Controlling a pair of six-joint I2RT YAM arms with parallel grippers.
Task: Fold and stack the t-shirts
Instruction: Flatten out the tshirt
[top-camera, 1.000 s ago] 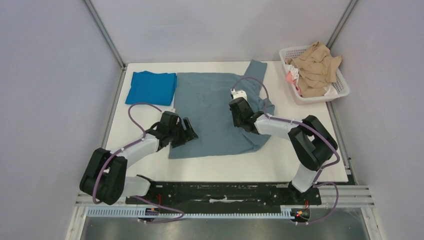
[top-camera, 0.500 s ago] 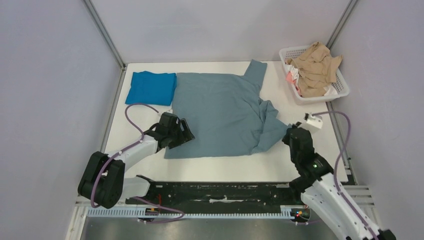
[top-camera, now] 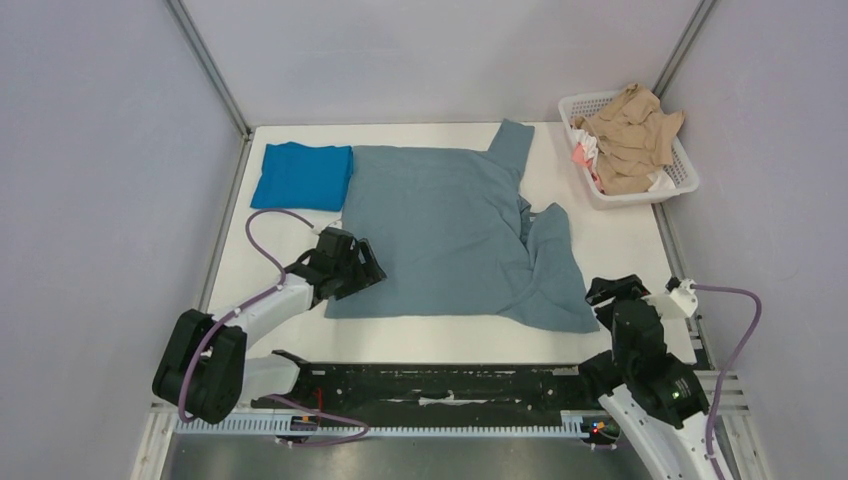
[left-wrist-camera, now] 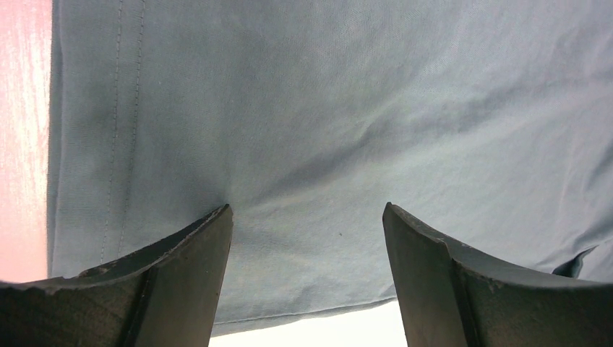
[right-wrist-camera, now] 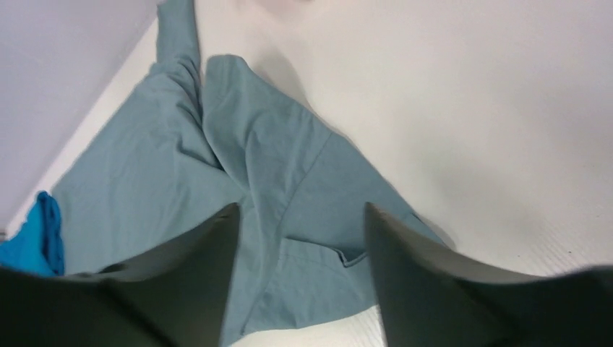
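Left claw [top-camera: 366, 268] sits low at the near-left hem of the grey-blue t-shirt [top-camera: 440, 225], jaws spread wide. In the left wrist view its dark fingertips rest on the cloth just inside the stitched side seam. The fabric puckers at the left tip, and nothing is pinched between the two. Beyond that arm, at the far-left corner of the white table [top-camera: 620, 240], the cobalt blue t-shirt [top-camera: 302, 175] lies folded into a neat rectangle, its right edge touching the grey-blue one.

The grey-blue t-shirt is spread mostly flat across the middle. One sleeve points to the far edge, and its right side is rumpled, with a loose flap trailing to the near right. The right claw [top-camera: 612, 290] hangs just beside that flap's near corner, fingers wide apart and holding nothing. At the far right a white lattice basket [top-camera: 645, 198] holds crumpled tan cloth [top-camera: 630, 130].
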